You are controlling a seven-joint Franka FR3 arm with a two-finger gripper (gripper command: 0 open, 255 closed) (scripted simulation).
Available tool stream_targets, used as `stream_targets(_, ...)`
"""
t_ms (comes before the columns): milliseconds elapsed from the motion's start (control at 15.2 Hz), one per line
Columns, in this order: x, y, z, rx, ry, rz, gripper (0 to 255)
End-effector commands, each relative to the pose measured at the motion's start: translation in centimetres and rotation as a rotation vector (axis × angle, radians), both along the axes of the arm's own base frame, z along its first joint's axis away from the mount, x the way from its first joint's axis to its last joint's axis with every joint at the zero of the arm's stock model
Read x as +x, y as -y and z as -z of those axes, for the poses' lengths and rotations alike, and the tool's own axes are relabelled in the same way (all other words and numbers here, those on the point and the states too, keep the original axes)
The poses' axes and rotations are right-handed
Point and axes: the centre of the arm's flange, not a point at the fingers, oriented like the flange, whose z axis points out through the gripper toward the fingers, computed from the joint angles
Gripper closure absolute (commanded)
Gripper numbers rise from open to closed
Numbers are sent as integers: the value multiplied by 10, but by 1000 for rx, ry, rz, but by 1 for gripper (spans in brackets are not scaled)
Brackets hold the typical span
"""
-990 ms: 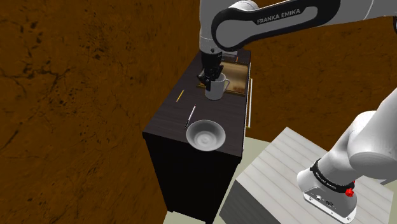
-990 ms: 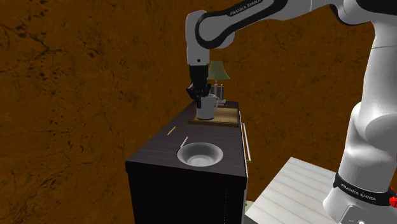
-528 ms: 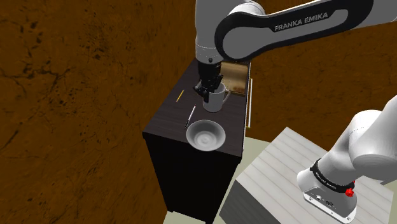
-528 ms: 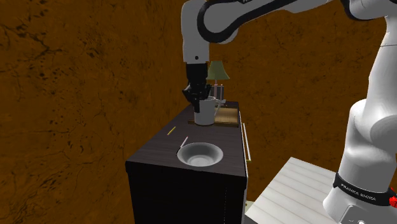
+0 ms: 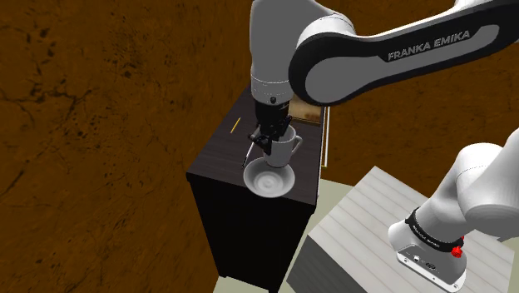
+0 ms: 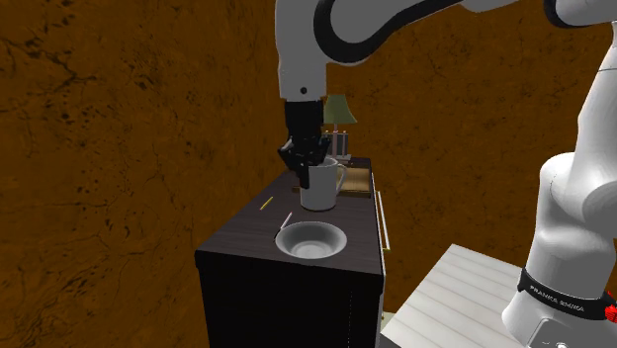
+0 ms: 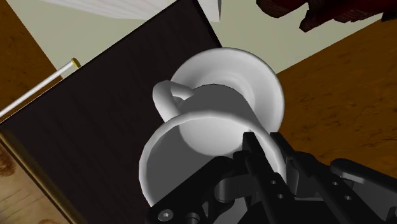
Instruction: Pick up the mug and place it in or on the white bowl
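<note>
A white mug hangs in the air, clasped by its rim in my black gripper, which is shut on it. The mug is just above the far rim of the white bowl on the dark cabinet top. In the second exterior view the mug hangs under the gripper, with the bowl lower and nearer the camera. In the wrist view the gripper pinches the mug's wall, its handle points away, and the bowl lies mostly beyond the mug, partly hidden by it.
A wooden tray and a small lamp stand at the cabinet's far end. A yellow pencil and a thin white stick lie beside the bowl. My pale stand sits at the shoulder view's lower right.
The arm has carried the mug off the wooden tray and along the cabinet toward the bowl. It now hangs over the bowl's far rim. The grip has stayed shut.
</note>
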Motion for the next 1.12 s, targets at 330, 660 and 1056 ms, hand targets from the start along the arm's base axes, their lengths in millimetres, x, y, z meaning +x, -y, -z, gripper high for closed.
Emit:
stream_targets(330, -1, -1, 36, 0, 0, 1, 255)
stream_targets(660, -1, -1, 62, 0, 0, 1, 255)
stream_targets(1056, -1, -1, 82, 0, 0, 1, 255)
